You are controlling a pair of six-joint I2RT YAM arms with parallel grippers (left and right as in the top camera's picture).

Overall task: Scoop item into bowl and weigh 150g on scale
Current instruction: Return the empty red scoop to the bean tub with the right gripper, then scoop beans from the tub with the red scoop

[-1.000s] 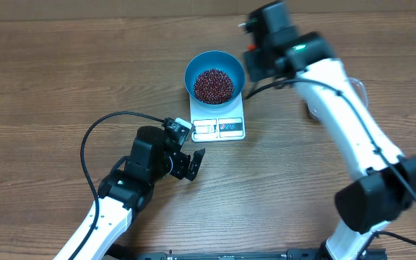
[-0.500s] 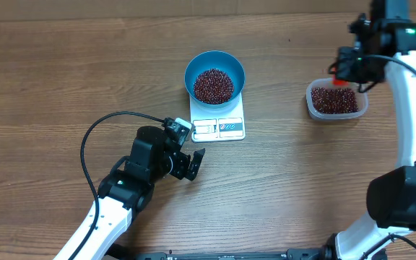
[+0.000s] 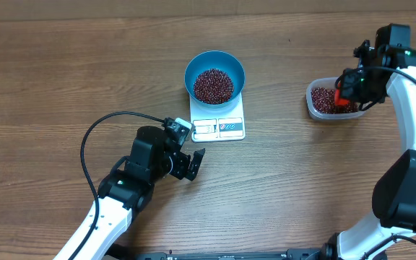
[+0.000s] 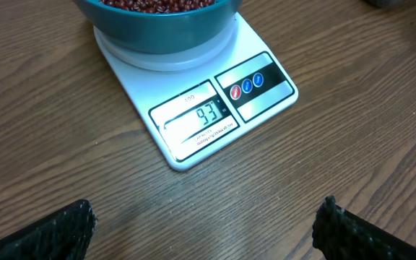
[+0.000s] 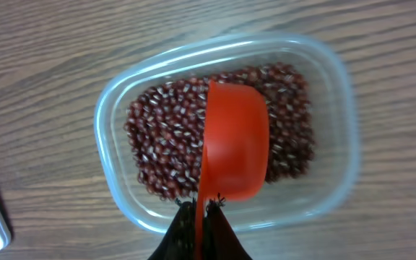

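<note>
Beans: heaped in bowl on scale, centre far; display at 93, short of 150. Right gripper clamped on red scoop over tub, far right. Left gripper wide open, empty. More scoops needed.

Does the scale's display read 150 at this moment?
No, the display on the scale reads 93, with the bowl of beans sitting on it.
</note>
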